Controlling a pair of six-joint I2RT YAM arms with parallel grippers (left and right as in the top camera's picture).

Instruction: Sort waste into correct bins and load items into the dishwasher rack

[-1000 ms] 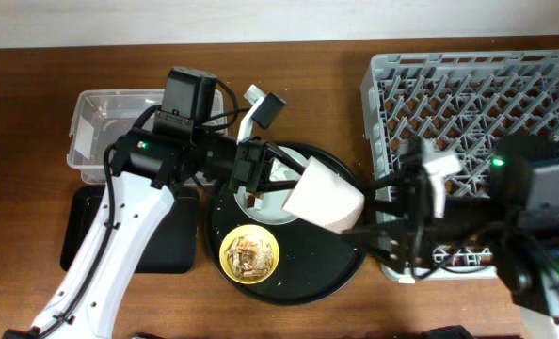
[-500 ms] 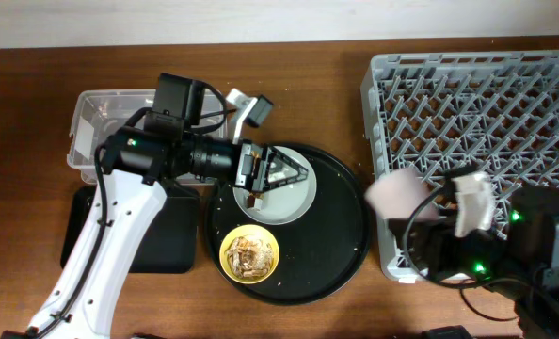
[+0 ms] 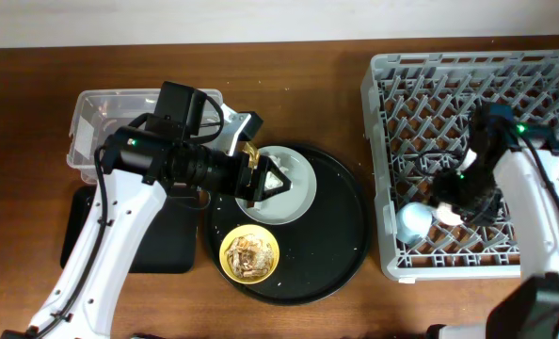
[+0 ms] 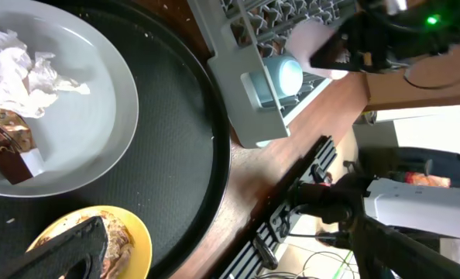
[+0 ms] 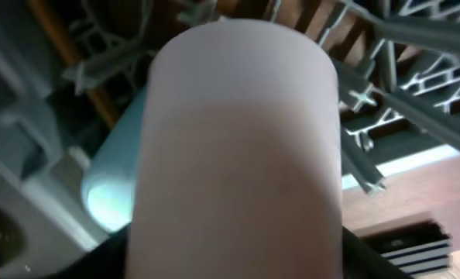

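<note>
I observed a dark brown wooden table with visible grain, evenly lit. A pale strip ran along its far edge. Beyond one table edge, the left wrist view showed a bright, washed-out area.

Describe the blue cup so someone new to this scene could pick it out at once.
Find the large grey grid rack on the table's right side. In its near-left corner, closest to the round black tray, sits the blue cup. It is pale blue, unlike the pink cup beside it.

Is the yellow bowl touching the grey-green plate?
Apart. The left wrist view shows a strip of black tray between the yellow bowl and the plate.
</note>
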